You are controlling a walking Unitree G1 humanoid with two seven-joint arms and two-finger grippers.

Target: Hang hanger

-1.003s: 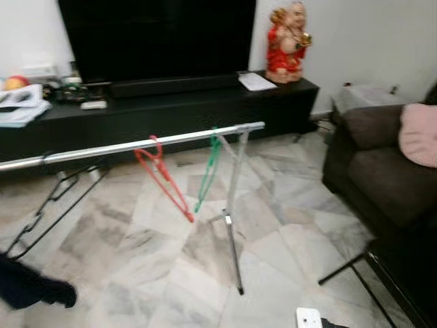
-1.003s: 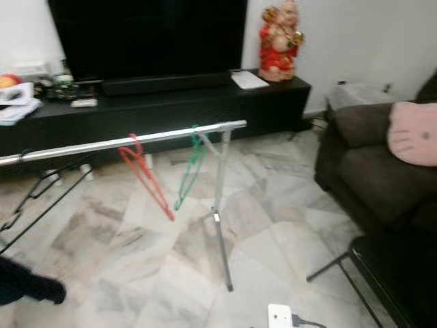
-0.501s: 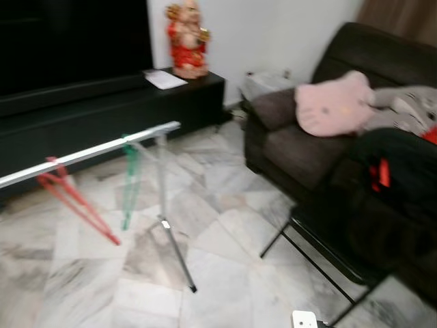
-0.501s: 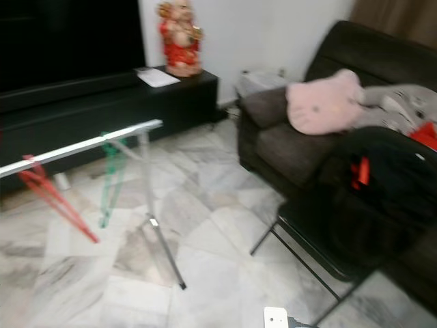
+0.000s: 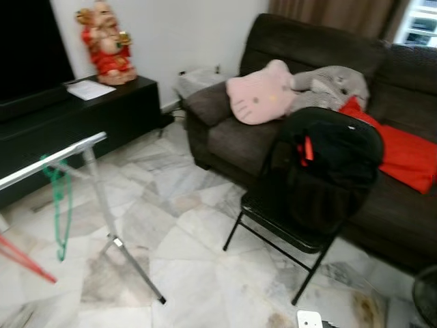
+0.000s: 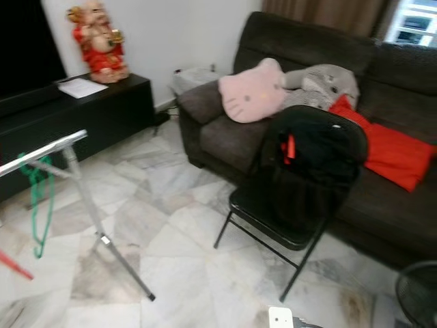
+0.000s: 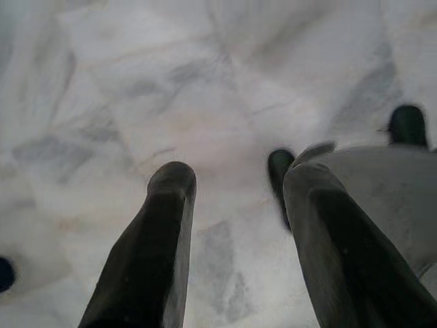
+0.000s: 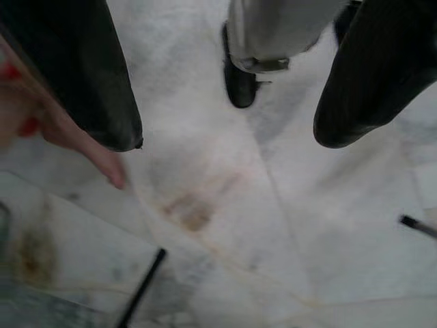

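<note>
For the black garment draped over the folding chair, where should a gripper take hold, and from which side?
Judging by its pose, grip the black garment at the upper edge where it lies against the front of the folding chair back. Come from above: the seat blocks the hanging part below and the sofa stands close behind.

The camera swings to the right: the rail (image 5: 51,158) with the green hanger (image 5: 61,205) now sits at the far left, the red hanger (image 5: 24,263) nearly out of sight beside it, while right of the rail a sofa (image 5: 293,89) and a folding chair (image 5: 307,191) come into sight.
</note>
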